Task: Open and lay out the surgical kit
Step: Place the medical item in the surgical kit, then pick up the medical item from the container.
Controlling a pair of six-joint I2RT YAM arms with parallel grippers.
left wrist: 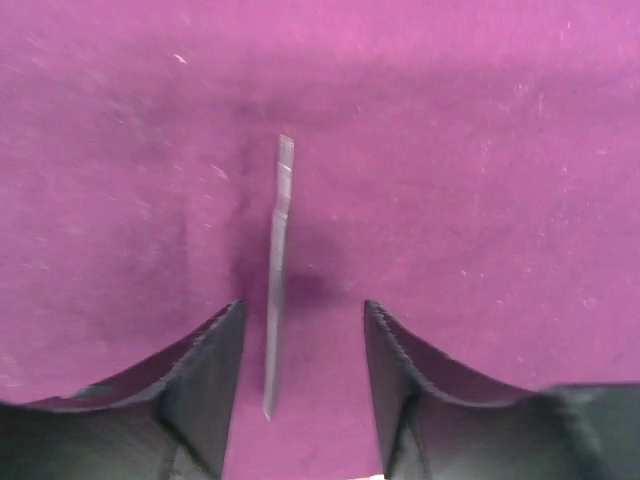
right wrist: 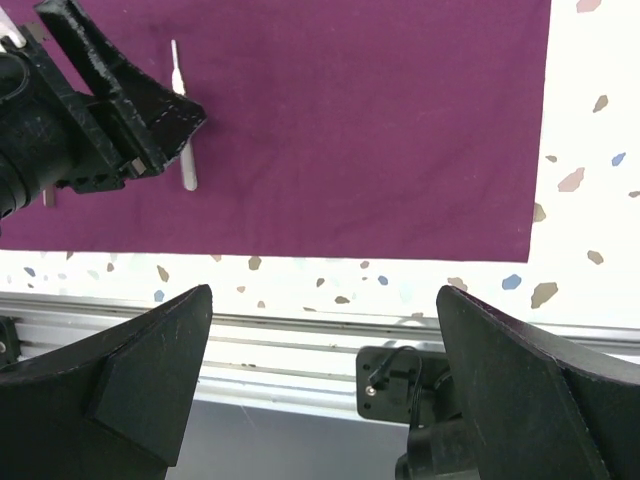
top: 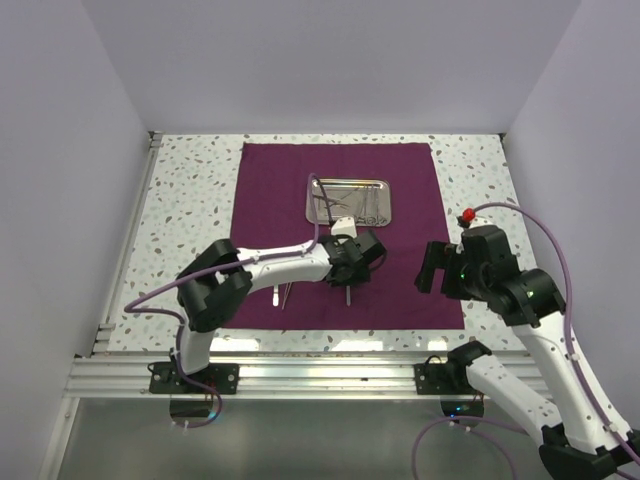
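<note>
**Under the left claw: a tool lies on the cloth**

Under both claws lies the big purple cloth [top: 400, 200], spread flat on the speckled table [top: 190, 190]. Just past the left claw, at the far side of the cloth, sits the shiny tray [top: 389, 205]. More tools [top: 345, 205] are in it, too small to tell apart.

Low over the cloth hangs the left claw [left wrist: 303, 330]. Its two fingers stand apart and hold nothing. Between them lies a thin silver tool [left wrist: 277, 270], flat on the cloth. It touches neither finger, but it is nearer the left one. Off to the left of this claw, two other thin tools [top: 282, 294] lie on the cloth.

To the right of the left claw, well apart from it, the right claw [top: 433, 268] hangs near the cloth's edge. It is wide open and empty.

I think the job now is to leave this tool where it lies. To do that well, the left claw should go straight up, not sideways, so a finger does not bump the tool and turn it. The gap on the left is small, so care is needed there. After that it could reach forward to the tray for the next tool, and set that one down beside the others, not on top.
</note>
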